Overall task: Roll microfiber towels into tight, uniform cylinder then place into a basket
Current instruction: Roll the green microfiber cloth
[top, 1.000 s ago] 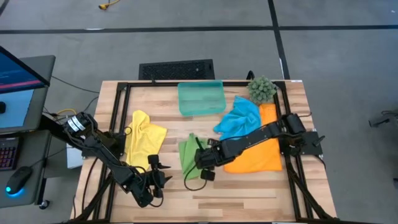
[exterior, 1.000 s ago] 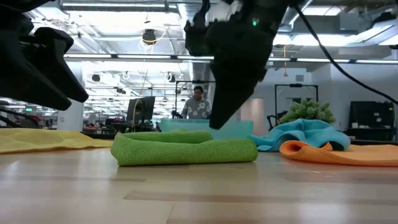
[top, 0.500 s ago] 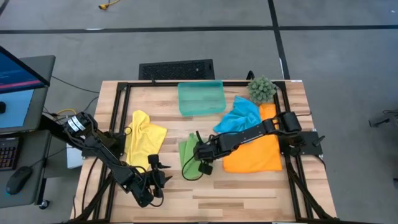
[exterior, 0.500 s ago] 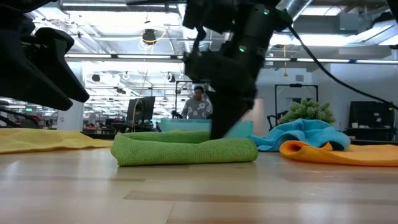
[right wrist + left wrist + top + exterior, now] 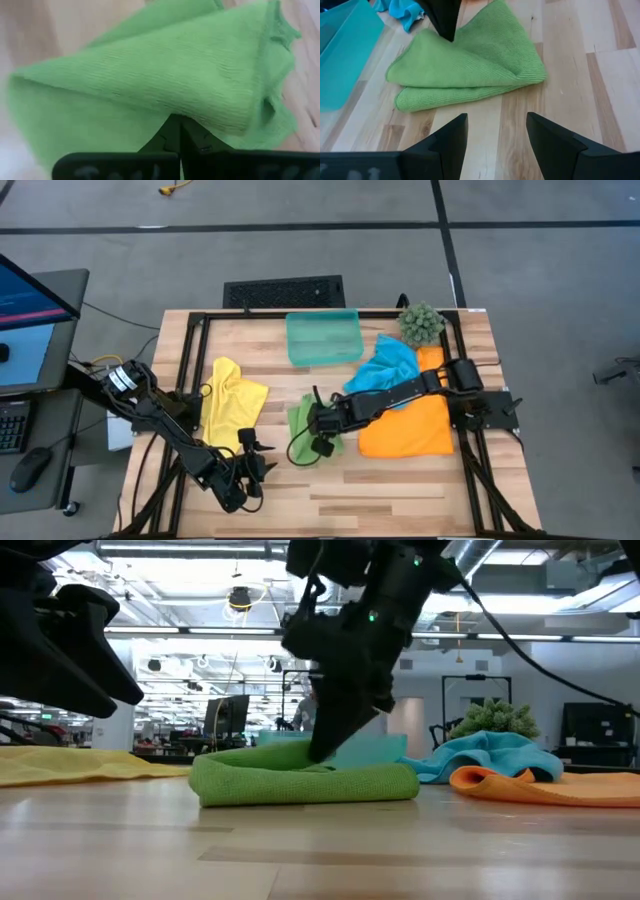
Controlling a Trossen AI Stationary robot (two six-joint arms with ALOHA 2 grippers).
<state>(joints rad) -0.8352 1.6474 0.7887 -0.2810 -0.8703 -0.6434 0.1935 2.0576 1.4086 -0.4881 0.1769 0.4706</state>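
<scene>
High view status: no towel rolled, basket [image 5: 322, 340] empty.
Right hand [image 5: 318, 423]: clenched on the folded green towel's [image 5: 300, 421] edge.
Left hand [image 5: 250, 470]: released, idle, near the green towel.
Remaining: yellow towel [image 5: 232, 398], blue towel [image 5: 385, 370], orange towel [image 5: 410, 430] lie loose on the counter [image 5: 400, 500] beyond the working hand.

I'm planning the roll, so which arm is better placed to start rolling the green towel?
Right. The right gripper is shut on the green towel's top layer, while the open left gripper waits off the cloth near the table's front edge.
</scene>
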